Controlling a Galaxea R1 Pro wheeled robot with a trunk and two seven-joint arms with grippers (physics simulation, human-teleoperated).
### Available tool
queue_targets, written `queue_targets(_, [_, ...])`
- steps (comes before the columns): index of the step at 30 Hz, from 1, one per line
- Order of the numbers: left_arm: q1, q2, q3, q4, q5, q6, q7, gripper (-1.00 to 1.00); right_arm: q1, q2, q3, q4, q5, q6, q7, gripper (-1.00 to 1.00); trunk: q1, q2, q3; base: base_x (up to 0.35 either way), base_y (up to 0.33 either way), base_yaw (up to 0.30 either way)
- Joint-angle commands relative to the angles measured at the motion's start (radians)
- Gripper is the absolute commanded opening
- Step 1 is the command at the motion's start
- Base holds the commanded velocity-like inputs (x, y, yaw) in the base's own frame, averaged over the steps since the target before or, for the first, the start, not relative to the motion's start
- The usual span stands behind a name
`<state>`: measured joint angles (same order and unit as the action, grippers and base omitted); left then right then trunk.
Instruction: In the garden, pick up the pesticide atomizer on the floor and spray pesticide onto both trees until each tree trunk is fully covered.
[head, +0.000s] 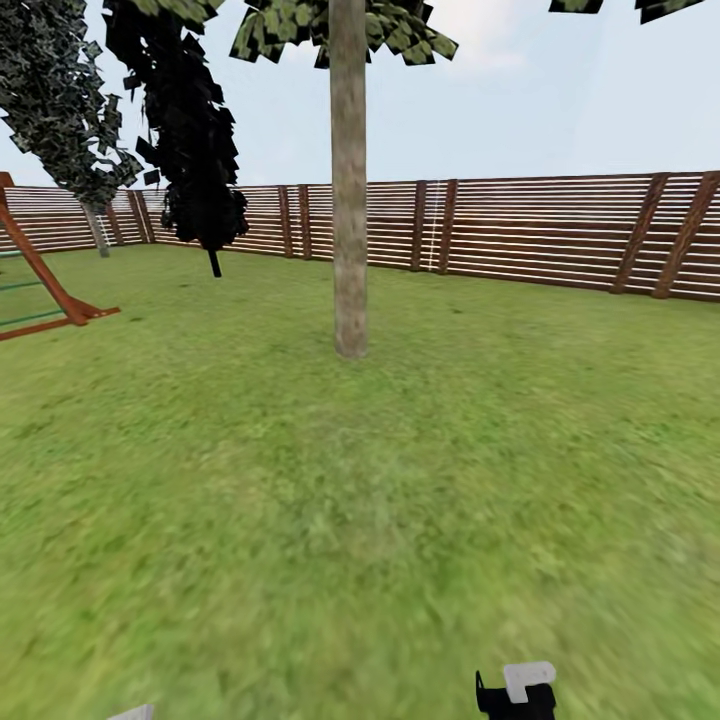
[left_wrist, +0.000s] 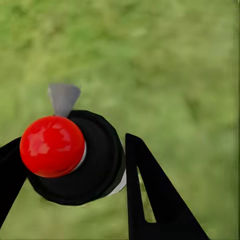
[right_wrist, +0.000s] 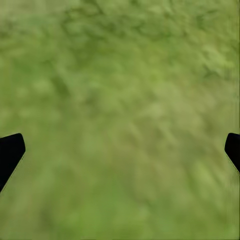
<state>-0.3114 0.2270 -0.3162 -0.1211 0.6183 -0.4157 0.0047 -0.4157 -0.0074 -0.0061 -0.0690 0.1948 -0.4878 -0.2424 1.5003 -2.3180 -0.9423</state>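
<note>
Pinching the pesticide atomizer (left_wrist: 75, 160) between the two dark fingers (left_wrist: 150, 200) of the left gripper (left_wrist: 70, 175): black round body caught on both sides, red ball cap facing the wrist camera, small grey nozzle (left_wrist: 63, 97) jutting off the far side of the body. Nothing but blurred grass behind it there, so apparently held clear of the floor (left_wrist: 190, 75), though contact cannot be ruled out from this angle.

Spread wide on the other arm: right gripper (right_wrist: 120, 145) with only its two dark fingertips (right_wrist: 10, 152) peeking in at opposite edges, bare green lawn between them and nothing held.

Seen from the head, a black-and-white piece of the robot (head: 518, 690) pokes up at the bottom edge, right of centre; hard to say which part. A pale sliver low on the left, too small to identify.

Further out, open lawn, then one tree trunk (head: 349, 190), a thick grey-tan mottled column rising straight ahead, well apart from both arms, leaves at the top of the picture. Behind it, the brown slatted fence (head: 560, 230) ringing the garden; off to the left, a black cone-shaped tree (head: 195, 130) and a red-brown wooden frame (head: 50, 290).

Judged step: pick-up done, approach to the first tree in hand. Next move likely calls for driving forward to close the gap to the trunk, then raising the left arm and turning the nozzle toward the bark before spraying. Second of the trees to be found afterwards.
</note>
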Motion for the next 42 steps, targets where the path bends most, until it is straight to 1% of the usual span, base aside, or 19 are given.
queue_targets(1, [0.0,0.0,0.0,0.0,0.0,0.0,0.0,-1.0,0.0,0.0,0.0,0.0,0.0,0.0,0.0,1.0,0.0,0.0,0.0,0.339,0.0,0.0])
queue_targets(42, [0.0,0.0,0.0,0.0,0.0,0.0,0.0,-1.0,0.0,0.003,0.0,0.001,0.0,0.0,0.001,1.0,0.0,0.0,0.0,0.339,0.0,0.0])
